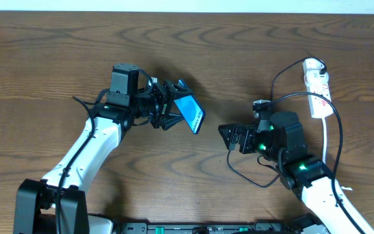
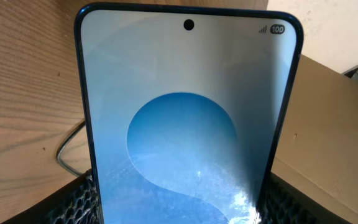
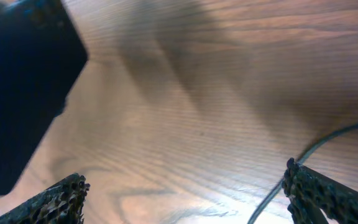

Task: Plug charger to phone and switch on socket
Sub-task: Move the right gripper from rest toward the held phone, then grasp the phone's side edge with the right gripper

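overhead view: the left gripper (image 1: pixel 173 112) pinches the phone (image 1: pixel 191 113) by one end, holding it tilted above the table's middle. the right gripper (image 1: pixel 228 137) hangs spread and empty near it. the charger (image 1: pixel 244 177) loops toward the near right edge, its tip not discernible. the socket (image 1: pixel 317 88) lies by the far right corner. the right gripper should probably reach for the phone's free end, with the phone held steady.

Lower end of phone (image 2: pixel 188 112) off-frame.
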Controlling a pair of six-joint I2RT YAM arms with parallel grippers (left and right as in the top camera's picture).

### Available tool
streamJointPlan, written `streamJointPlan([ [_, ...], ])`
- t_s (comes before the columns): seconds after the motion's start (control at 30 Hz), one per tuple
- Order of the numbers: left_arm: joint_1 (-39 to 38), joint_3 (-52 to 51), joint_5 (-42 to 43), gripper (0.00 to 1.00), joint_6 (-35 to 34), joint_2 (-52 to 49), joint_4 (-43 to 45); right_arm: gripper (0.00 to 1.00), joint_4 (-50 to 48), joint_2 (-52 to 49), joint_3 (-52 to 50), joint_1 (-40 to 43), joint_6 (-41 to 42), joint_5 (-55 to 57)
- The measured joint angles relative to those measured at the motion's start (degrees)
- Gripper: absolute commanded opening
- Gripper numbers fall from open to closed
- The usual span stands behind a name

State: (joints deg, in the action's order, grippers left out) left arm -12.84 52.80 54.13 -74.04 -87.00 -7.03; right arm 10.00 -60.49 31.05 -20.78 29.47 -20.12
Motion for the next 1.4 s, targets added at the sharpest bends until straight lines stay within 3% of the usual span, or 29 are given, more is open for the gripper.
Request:
streamJointPlan([
  [0.67,0.0,0.0,-0.94,0.68,-2.25,0.0,0.0,0.99,-2.97,4.98,0.0,-10.75,2.16,1.09],
  [0.93,0.0,0.0,-1.79,0.68,-2.27,0.0,0.0,0.99,-11.3,8.74,0.17,-12.55,2.82,1.68],
  [1.4,0.0,0.0,-1.92,0.68,-2.27,0.0,0.0,0.99,-18.45,-0.07,0.2,-15.21,4.59,10.34],
])
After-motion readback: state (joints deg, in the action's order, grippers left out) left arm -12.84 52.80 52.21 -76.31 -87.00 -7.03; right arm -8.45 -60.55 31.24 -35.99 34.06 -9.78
